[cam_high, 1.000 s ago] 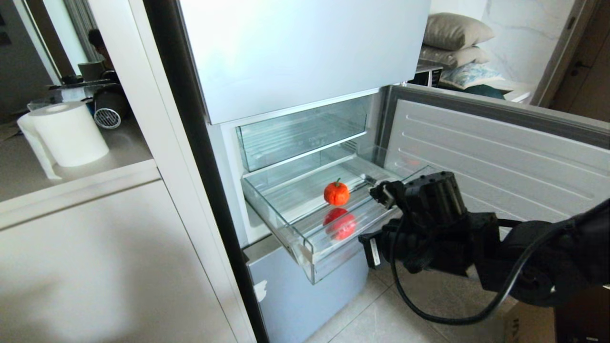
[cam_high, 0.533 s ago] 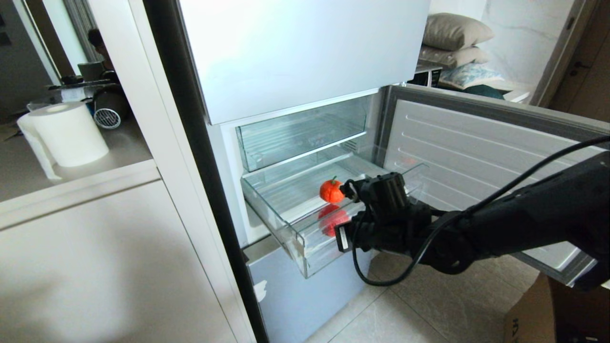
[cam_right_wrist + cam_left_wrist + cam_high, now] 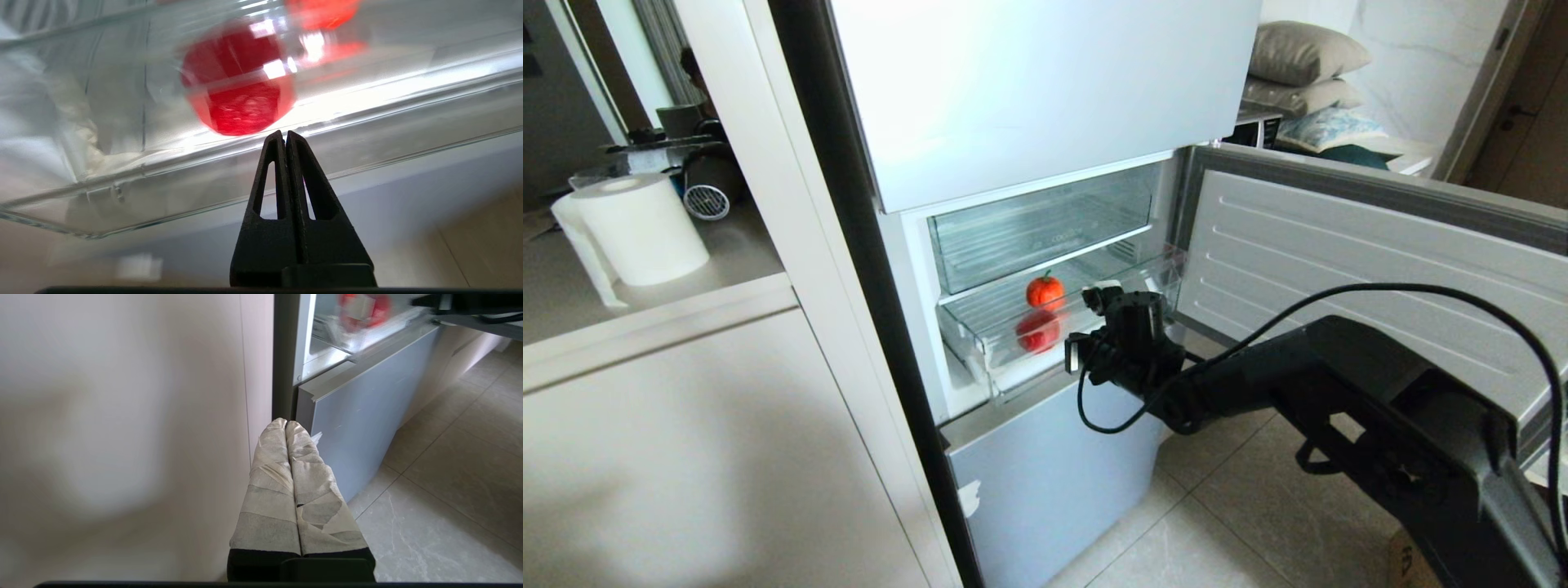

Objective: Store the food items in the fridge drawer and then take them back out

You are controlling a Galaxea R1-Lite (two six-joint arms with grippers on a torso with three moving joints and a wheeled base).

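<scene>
The food items, an orange round fruit with a green stem and a red round one, lie inside the fridge drawer, which is pushed almost fully into the fridge. My right gripper is shut and empty, and its tips rest against the drawer's clear front lip. In the right wrist view the right gripper sits just below the food items, seen blurred through the plastic. My left gripper, with taped fingers, is shut and empty, parked low beside the fridge's lower door.
The fridge door stands open to the right of my arm. A taller clear drawer sits above. The pale blue lower door is closed. A paper roll stands on the left counter; a cardboard box stands on the floor.
My right arm has stretched forward and left with its gripper shut. The drawer has slid back into the fridge, carrying both food items with it.
</scene>
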